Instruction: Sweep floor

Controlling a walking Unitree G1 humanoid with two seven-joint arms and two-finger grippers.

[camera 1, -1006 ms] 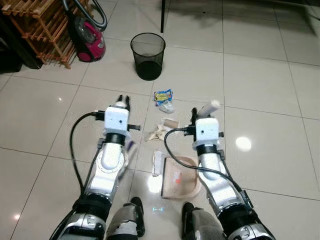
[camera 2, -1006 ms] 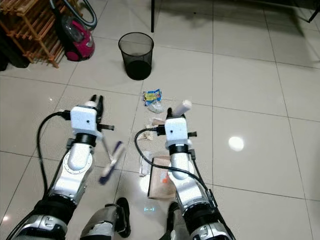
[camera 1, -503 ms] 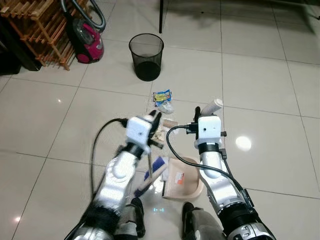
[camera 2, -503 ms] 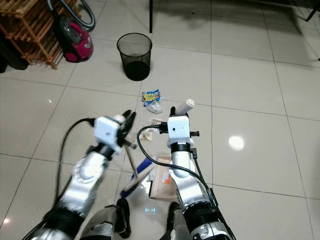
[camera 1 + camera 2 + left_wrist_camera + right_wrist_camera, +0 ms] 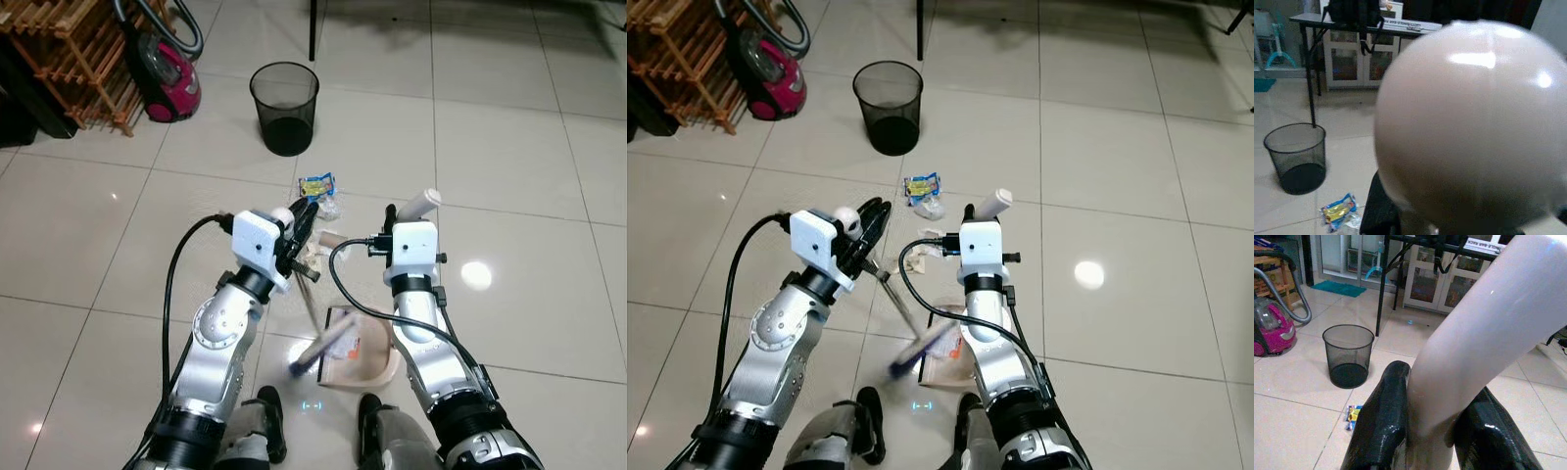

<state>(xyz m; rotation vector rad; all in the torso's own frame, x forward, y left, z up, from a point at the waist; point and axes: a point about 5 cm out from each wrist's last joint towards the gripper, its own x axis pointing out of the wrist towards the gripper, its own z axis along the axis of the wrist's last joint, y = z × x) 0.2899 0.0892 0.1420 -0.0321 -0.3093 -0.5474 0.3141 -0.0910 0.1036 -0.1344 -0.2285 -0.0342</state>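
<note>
Black mesh bin [image 5: 285, 106] sits upper centre. Your left claw [image 5: 300, 227] grips the broom [image 5: 318, 311]; your right claw [image 5: 1430, 431] clamps the dustpan handle [image 5: 1484, 328], pan [image 5: 364, 352] low centre.

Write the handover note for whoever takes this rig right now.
Left tool: shut on the brush, whose head is at the dustpan's mouth.
Right tool: shut on the dustpan handle; the dustpan lies on the floor by the robot's feet.
Left: crumpled paper and a snack wrapper still lie ahead, short of the black bin.
</note>
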